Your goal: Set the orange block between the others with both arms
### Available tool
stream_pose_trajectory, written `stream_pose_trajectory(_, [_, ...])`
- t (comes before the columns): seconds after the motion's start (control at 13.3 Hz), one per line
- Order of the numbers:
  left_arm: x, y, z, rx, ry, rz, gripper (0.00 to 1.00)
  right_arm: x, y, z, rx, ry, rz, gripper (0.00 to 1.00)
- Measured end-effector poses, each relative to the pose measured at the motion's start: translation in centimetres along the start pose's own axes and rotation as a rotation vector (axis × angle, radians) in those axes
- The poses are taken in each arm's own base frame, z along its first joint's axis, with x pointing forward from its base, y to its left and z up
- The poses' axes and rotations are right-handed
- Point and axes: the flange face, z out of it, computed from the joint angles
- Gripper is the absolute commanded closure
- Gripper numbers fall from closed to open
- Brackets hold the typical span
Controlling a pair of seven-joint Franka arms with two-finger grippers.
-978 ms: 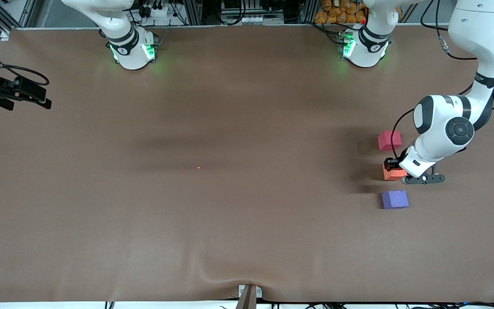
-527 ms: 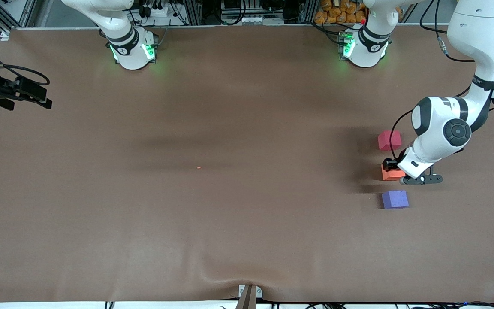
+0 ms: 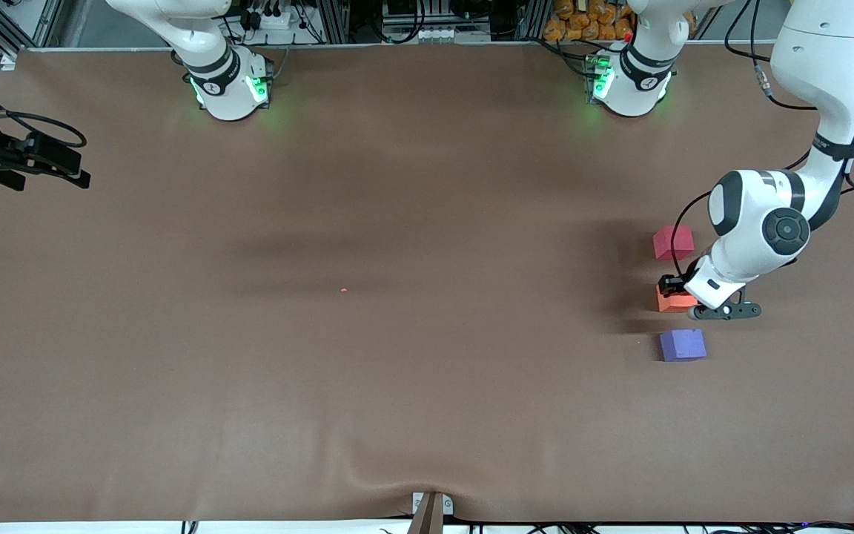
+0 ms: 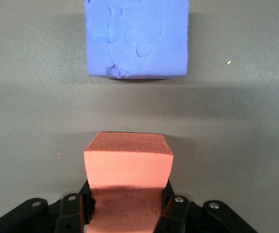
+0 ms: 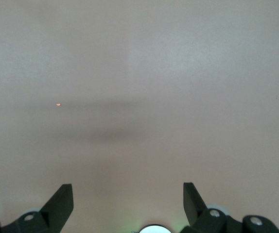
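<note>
the orange block (image 3: 670,298) is taken as the landmark: it is seen toward the left arm's end of the brown surface (image 3: 397,371), in line between the two other cubes. the pinkish-red block (image 3: 673,242) is found farther from the front camera than the orange block and apart from it, while the purple-blue block (image 3: 683,345) is found nearer to that camera than the orange block, also with a strip of bare surface left between them. the orange block is gripped by the left claw (image 3: 673,289), whose fingers are pressed against two of its sides; in the left wrist view the block (image 4: 128,167) is seen squeezed between the black fingers (image 4: 171,213), so that its foam is pinched narrower where it is clamped, and the purple-blue block (image 4: 137,38) is seen just past it with a gap of surface between. whether the orange block is resting on the surface or held just above it cannot be told. the left arm (image 3: 760,222) is bent down over the spot beside the orange block, its white wrist hiding part of the cube. the right claw (image 3: 49,165) is kept well apart from the orange block, over the edge of the surface at the right arm's end, where that arm is waiting; its fingers (image 5: 61,204) are spread wide with nothing between them. a tiny orange speck (image 3: 344,290) is seen on the surface, well apart from the orange block, toward the middle.
</note>
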Motion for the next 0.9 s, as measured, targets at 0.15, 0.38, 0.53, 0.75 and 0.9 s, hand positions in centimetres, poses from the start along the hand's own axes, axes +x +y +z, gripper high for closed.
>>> stream_pose_trajectory(0.15, [0.0,0.1,0.1,-0.001,0.000,0.001,0.00,0.0,0.0,0.0,0.000,0.000,0.000,0.00])
stream_pose_trajectory(0.38, [0.0,0.3,0.3,-0.002,-0.003,0.004,0.00,0.0,0.0,0.1,0.000,-0.001,0.000,0.00])
stream_pose_trajectory(0.53, [0.1,0.4,0.2,-0.003,0.004,0.007,0.00,0.1,0.0,0.1,0.000,-0.003,-0.001,0.00])
stream_pose_trajectory(0.75, [1.5,0.4,-2.3,-0.001,0.056,0.006,0.00,0.1,0.0,0.2,0.000,-0.004,-0.001,0.00])
stream_pose_trajectory(0.9, [2.5,0.7,-5.9,0.006,0.099,0.011,0.00,0.1,0.0,0.2,0.000,-0.005,-0.001,0.00])
